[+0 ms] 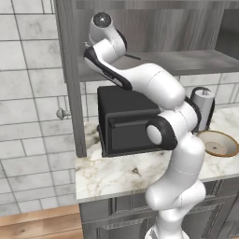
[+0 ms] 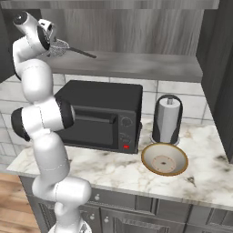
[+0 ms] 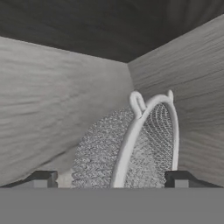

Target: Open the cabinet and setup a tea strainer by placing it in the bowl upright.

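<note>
Tea strainer (image 3: 131,148) lying on cabinet (image 2: 136,27) shelf between wide-spread fingers (image 3: 43,179); best closed squarely across the rim, not the mesh.

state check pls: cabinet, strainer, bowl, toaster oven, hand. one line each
cabinet: doors open, shelf exposed.
tea strainer: lying on the cabinet shelf, handle pointing right, mesh cup between the fingertips, not yet gripped.
bowl: upright on the counter by the paper towel roll, nothing in it.
toaster oven: door shut.
hand: open, fingertips either side of the strainer's mesh.
</note>
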Tool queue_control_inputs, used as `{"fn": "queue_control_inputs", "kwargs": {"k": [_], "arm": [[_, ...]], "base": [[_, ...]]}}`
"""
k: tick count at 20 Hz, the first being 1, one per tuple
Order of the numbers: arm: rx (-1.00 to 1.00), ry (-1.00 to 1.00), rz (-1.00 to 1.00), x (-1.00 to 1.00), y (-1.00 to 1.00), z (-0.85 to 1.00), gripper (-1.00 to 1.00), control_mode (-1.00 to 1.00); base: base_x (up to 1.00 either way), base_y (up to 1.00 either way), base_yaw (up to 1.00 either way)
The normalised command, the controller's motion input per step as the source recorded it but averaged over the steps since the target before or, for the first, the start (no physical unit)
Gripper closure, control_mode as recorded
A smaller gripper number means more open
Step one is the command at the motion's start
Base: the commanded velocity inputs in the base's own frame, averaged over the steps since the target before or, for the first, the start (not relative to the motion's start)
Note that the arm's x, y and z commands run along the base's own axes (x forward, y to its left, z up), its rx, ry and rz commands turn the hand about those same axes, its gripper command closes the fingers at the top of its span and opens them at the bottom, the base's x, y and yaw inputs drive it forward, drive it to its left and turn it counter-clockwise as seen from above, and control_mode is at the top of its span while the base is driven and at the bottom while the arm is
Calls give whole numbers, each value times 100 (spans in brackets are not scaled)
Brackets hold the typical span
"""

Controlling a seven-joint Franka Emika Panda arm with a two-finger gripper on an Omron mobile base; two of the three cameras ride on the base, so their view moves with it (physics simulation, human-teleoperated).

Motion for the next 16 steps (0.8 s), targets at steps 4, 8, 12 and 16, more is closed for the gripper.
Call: {"fn": "queue_control_inputs", "kwargs": {"k": [4, 8, 12, 16], "arm": [[0, 0, 1, 16, 11, 0, 100, -100], [0, 0, 0, 9, 5, 0, 100, -100], [0, 0, 0, 0, 0, 0, 100, -100], [-6, 0, 0, 2, -16, -12, 100, -100]], "base": [[0, 0, 0], [0, 0, 0], [0, 0, 0], [0, 0, 0]]}}
